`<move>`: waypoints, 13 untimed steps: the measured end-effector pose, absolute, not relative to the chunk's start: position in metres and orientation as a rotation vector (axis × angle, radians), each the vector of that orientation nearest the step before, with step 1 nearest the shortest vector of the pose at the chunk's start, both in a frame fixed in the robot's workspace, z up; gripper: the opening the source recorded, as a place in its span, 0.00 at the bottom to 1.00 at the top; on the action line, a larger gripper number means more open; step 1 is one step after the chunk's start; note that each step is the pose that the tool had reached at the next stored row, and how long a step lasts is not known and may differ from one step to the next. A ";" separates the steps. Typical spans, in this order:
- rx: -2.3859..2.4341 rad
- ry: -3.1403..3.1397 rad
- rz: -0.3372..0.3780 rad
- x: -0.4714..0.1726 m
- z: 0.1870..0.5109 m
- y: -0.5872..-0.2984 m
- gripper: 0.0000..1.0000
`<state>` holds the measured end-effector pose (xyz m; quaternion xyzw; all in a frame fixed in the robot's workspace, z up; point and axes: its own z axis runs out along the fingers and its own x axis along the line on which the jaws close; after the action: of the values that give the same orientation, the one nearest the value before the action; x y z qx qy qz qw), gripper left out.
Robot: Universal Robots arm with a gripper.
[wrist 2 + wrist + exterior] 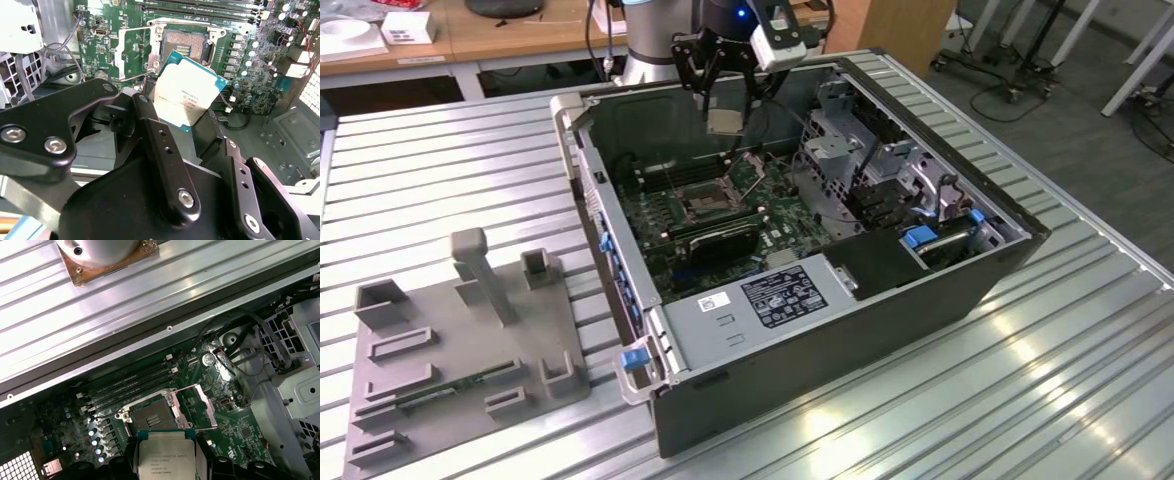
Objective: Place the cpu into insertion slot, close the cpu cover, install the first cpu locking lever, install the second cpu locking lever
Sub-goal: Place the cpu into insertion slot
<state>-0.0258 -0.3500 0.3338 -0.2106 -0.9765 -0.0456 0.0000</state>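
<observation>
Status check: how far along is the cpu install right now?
Done so far: the cpu is picked up and gripped in the hand over the motherboard. It is not yet seated, and the insertion slot lies bare below it. The cpu cover is swung open beside the slot, so seating the chip, closing the cover and the two locking steps are all left.

An open case lay on the ribbed surface, green board facing up. A grey fixture sat just beside it, at the exterior view's left.
</observation>
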 end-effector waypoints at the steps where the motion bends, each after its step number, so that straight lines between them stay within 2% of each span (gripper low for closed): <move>1: -0.662 -3.068 -0.143 -0.026 0.334 -0.350 0.54; 13: -0.692 -3.062 -0.143 -0.026 0.334 -0.350 0.54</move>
<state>-0.0258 -0.3500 0.3335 -0.2202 -0.9744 -0.0456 -0.0004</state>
